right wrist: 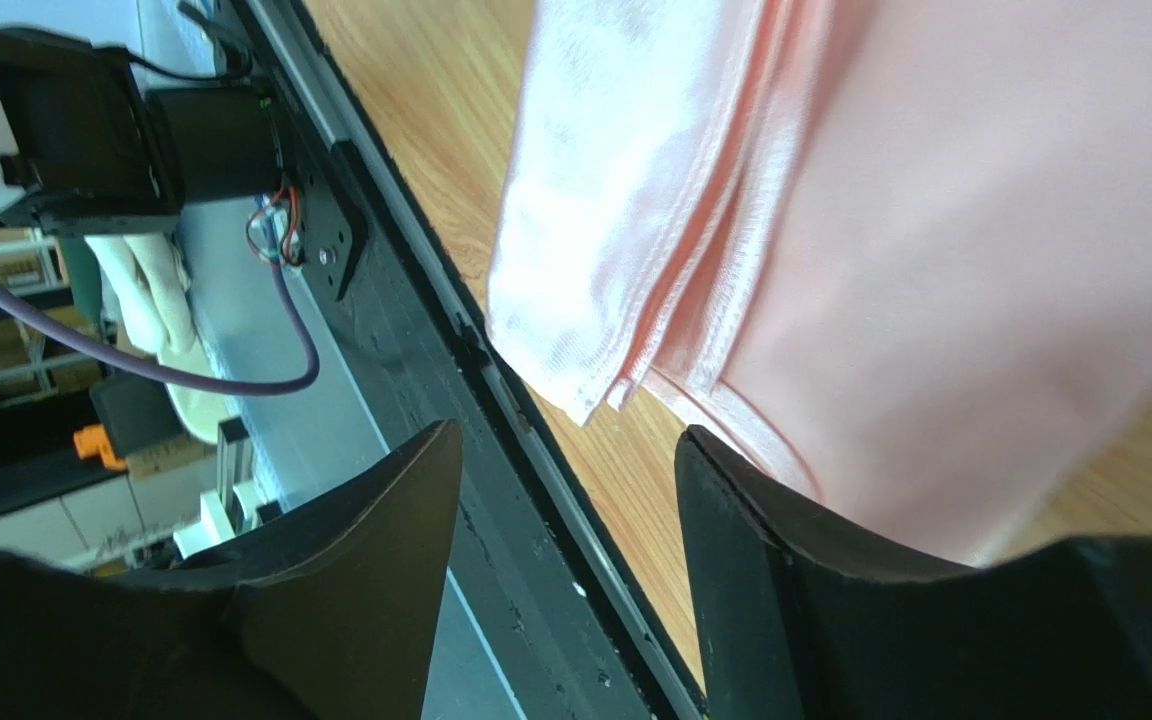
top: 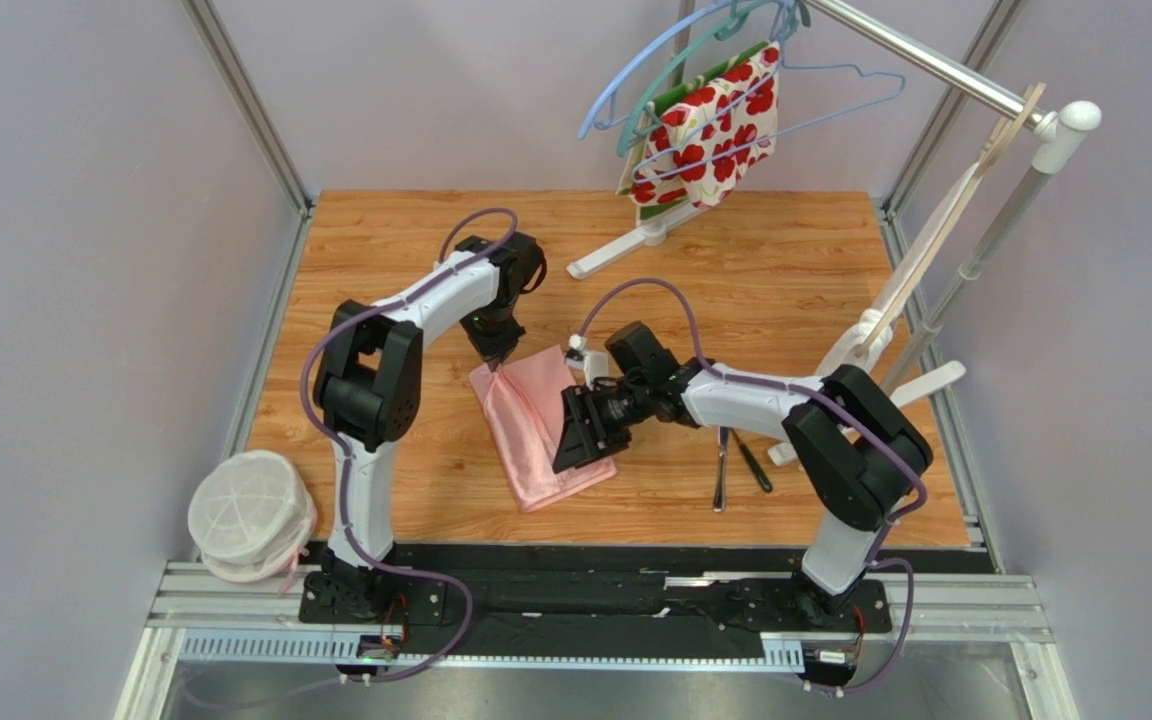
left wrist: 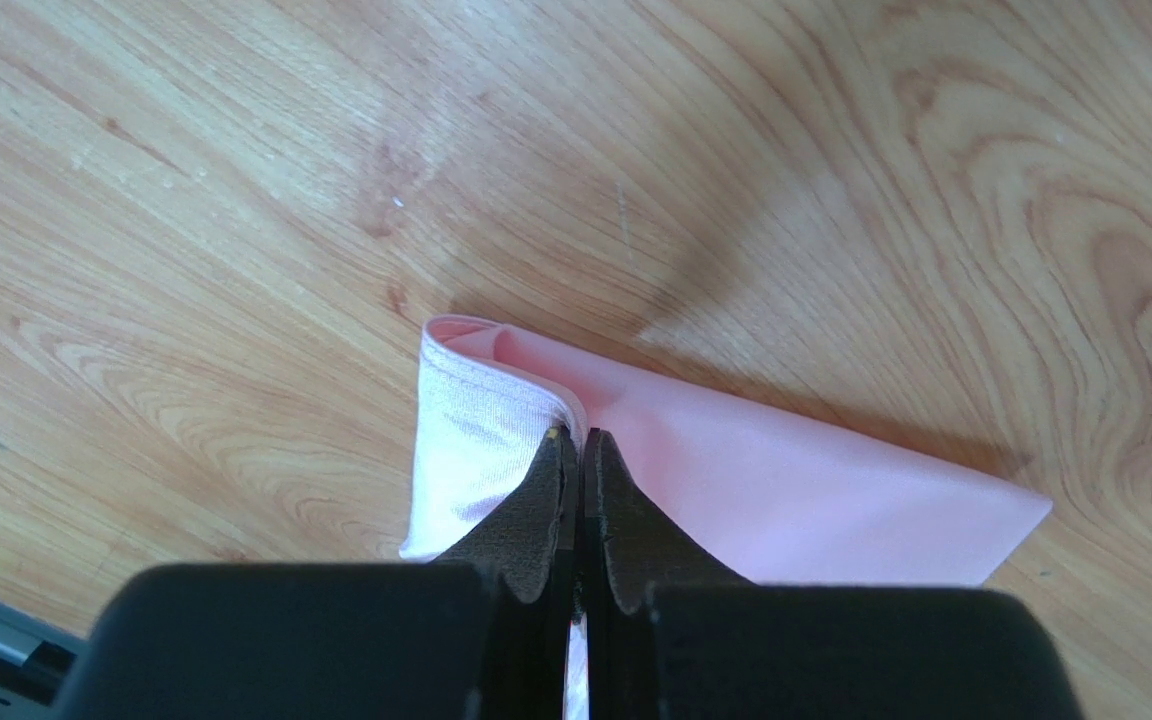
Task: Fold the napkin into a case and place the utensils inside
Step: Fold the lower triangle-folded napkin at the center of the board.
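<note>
The light-pink napkin (top: 537,425) lies folded into a long strip on the wooden table, between the two arms. My left gripper (top: 495,360) is shut on its far corner; in the left wrist view the closed fingertips pinch a raised fold of the pink cloth (left wrist: 778,488). My right gripper (top: 579,432) is open and hovers over the napkin's right edge; in the right wrist view the layered pink cloth (right wrist: 838,225) lies beyond the spread fingers (right wrist: 755,525). The utensils, a fork (top: 720,467) and a darker thin piece (top: 752,462), lie on the table right of the napkin.
A white cloth bundle (top: 250,515) sits at the near left edge. A rack (top: 913,270) with hangers and a red-and-white floral cloth (top: 710,128) stands at the back right. The black base rail (top: 612,578) runs along the near edge.
</note>
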### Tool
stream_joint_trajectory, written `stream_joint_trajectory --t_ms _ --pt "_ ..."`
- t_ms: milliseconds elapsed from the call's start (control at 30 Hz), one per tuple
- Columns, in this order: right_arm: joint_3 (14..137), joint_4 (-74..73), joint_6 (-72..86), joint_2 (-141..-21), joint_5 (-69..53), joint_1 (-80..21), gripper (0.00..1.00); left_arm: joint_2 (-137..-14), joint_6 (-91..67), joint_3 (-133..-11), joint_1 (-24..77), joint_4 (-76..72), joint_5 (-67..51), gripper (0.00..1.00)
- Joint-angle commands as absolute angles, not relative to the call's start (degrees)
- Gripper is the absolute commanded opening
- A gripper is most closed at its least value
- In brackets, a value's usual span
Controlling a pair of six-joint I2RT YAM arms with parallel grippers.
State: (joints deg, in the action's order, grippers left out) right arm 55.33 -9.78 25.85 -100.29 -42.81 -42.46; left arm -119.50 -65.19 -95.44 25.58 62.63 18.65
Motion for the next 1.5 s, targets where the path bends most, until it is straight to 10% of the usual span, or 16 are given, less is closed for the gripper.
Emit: stream_joint_trajectory --t_ms 0,500,1467 --pt "55.2 -12.2 24.7 -96.4 -39.4 -39.1 0.59 -119.3 -63.3 -97.3 27.3 61.2 20.0 0.0" --pt "61.4 -12.7 25.2 -108.1 -32.5 -38.6 0.19 -122.9 -63.4 -101.9 27.9 63.7 21.6 0.0" --pt "71.3 -15.6 14.2 -113.7 -48.0 -41.0 0.18 -121.7 -58.1 -97.9 27.8 54.8 16.9 0.0"
